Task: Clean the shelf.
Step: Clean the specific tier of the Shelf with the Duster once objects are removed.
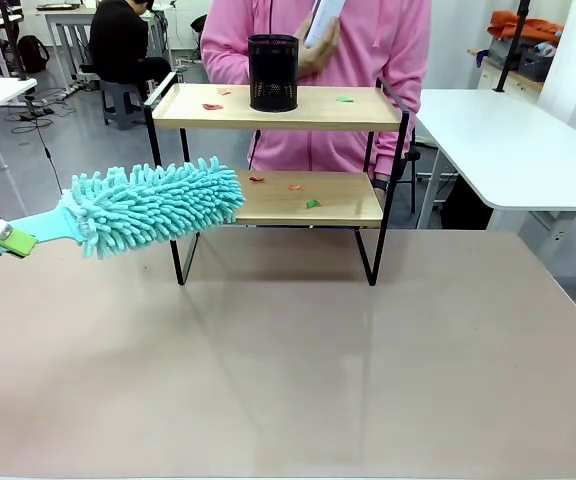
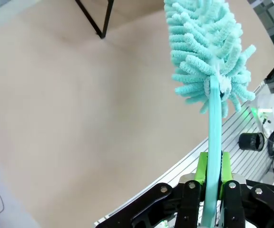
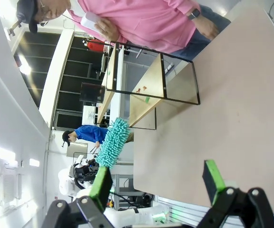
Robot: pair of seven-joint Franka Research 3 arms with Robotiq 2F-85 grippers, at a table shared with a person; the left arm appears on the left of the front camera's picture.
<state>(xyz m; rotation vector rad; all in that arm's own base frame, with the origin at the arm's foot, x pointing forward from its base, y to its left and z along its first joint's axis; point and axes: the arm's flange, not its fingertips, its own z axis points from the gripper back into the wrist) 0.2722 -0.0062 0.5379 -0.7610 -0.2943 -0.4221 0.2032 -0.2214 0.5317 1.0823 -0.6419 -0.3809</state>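
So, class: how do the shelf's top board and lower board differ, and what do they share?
The top board carries a black mesh cup; the lower board carries none. In the front view the teal duster overlaps the lower board's left end, not the top board. Both are light wood, strewn with small coloured scraps.

Shelf [image 1: 358,108]: two-tier rack, two light wooden boards in thin black metal frame, four legs. Upright at far side of table [image 1: 288,380]. Small coloured scraps [image 1: 312,203] on both boards.
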